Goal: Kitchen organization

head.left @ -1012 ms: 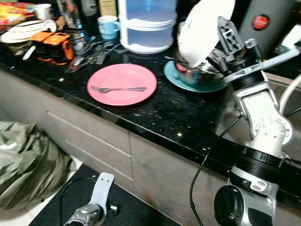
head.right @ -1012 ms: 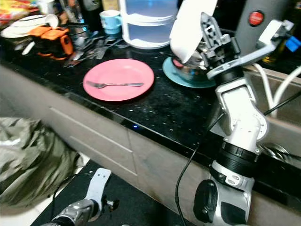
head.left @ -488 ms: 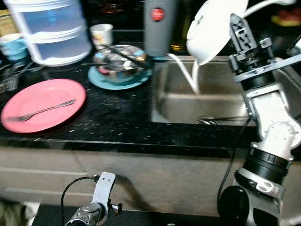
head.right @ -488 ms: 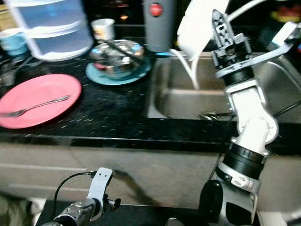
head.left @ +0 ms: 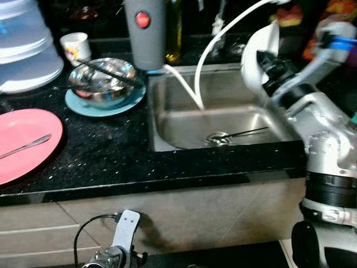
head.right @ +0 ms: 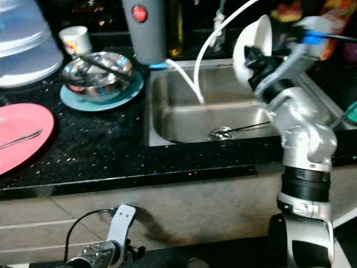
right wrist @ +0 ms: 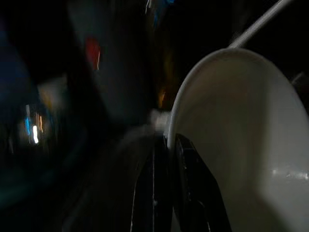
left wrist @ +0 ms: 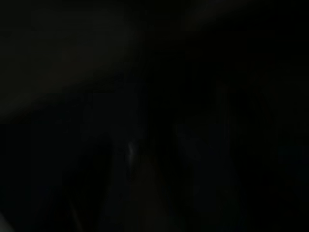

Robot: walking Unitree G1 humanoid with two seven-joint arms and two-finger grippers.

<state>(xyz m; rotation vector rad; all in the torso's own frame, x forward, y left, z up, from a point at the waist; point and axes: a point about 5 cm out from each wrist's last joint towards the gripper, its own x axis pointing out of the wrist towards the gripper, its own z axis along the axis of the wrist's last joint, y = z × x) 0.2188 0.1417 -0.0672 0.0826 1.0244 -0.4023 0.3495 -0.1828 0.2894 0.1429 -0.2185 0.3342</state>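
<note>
R tool (right wrist: 166, 145) w/ bowl (head.right: 252, 44) over sink (head.left: 223, 120)

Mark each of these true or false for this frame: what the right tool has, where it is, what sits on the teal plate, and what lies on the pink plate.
1. The right tool is shut on the rim of a white bowl. True.
2. The white bowl is held above the pink plate. False: it is held over the sink.
3. A metal bowl sits on the teal plate. True.
4. A knife lies on the pink plate. False: a fork lies on it.
5. The left tool is holding a cup. False: it hangs low in front of the cabinet.
</note>
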